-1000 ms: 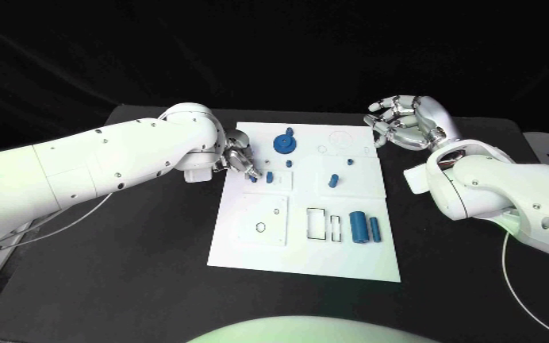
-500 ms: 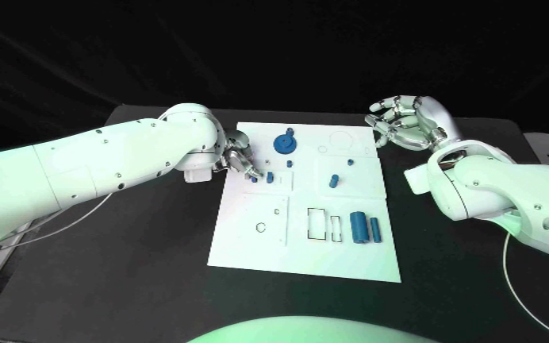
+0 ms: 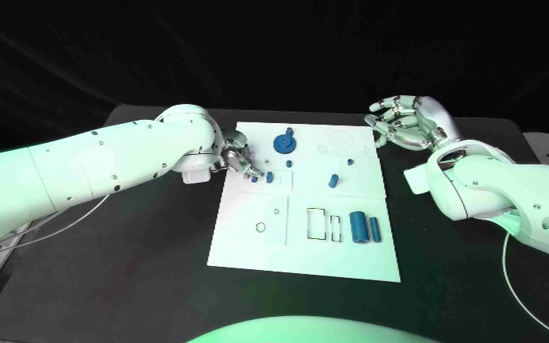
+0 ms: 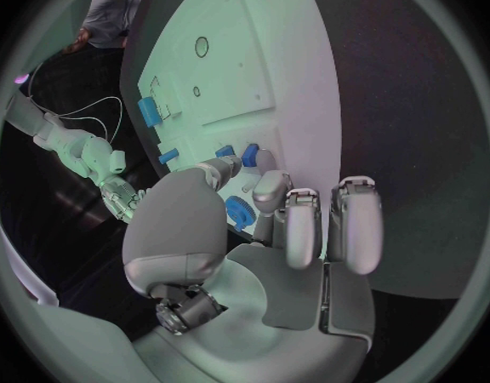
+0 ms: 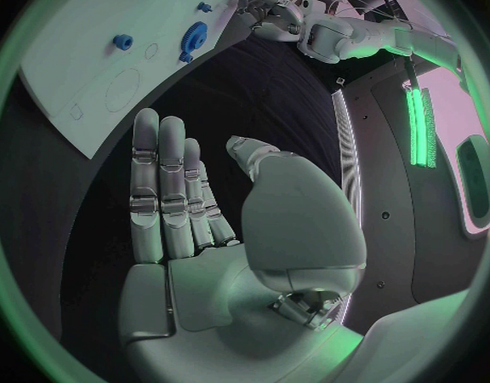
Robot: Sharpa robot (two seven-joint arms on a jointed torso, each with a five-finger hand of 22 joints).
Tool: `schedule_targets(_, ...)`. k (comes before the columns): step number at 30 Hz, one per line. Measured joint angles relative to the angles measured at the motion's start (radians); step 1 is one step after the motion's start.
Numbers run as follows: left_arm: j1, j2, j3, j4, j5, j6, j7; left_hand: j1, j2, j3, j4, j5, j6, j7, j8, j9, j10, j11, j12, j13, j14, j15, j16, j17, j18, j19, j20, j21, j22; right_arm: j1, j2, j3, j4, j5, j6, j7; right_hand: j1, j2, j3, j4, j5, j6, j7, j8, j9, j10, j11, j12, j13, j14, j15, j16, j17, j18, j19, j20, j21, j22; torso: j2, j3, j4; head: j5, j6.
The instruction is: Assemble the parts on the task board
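Still no shift: left robot hand [image 3: 238,162], parts [image 3: 366,226].

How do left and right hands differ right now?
The left hand is over the task board's left edge, fingertips at a small blue part; the right hand is off the board beyond its far right corner, holding nothing, fingers apart. Both are silver, on white arms.
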Motion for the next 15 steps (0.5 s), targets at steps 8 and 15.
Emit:
schedule_targets(8,0.000,-0.017,0.016,0.013,0.023,-0.029,0.000,-0.023,0.008,-0.032,0.002,0.000,0.000,0.000,0.000,-0.005,0.000,0.000,-0.001,-0.009,0.000,0.000,0.000,0.000,0.000,0.000,0.000,0.000,0.000,-0.001,0.000,0.000,0.000,0.000,0.000,0.000,0.000,0.000,-0.003,0.003,0.000,0.000,0.000,0.000,-0.001,0.001,0.001,0.000,-0.001,0.000,0.000,0.000,0.001,0.000,0.000,0.000,0.000,-0.001,-0.001,0.0008,0.0004,0.000,0.002)
schedule_targets(15,0.000,-0.041,0.031,0.034,0.065,-0.087,0.006,-0.026,0.012,-0.054,0.000,0.006,-0.010,0.009,0.000,-0.011,-0.035,0.002,-0.044,-0.063,0.000,0.000,0.000,0.000,0.000,0.000,0.000,-0.025,0.000,-0.002,0.000,0.000,-0.001,0.001,0.000,0.001,0.000,0.000,-0.003,0.003,0.000,0.000,0.000,0.000,-0.001,0.001,0.001,0.000,-0.001,0.000,0.000,0.000,0.001,0.000,0.000,0.000,0.000,-0.001,-0.001,0.0009,0.0001,0.001,0.004)
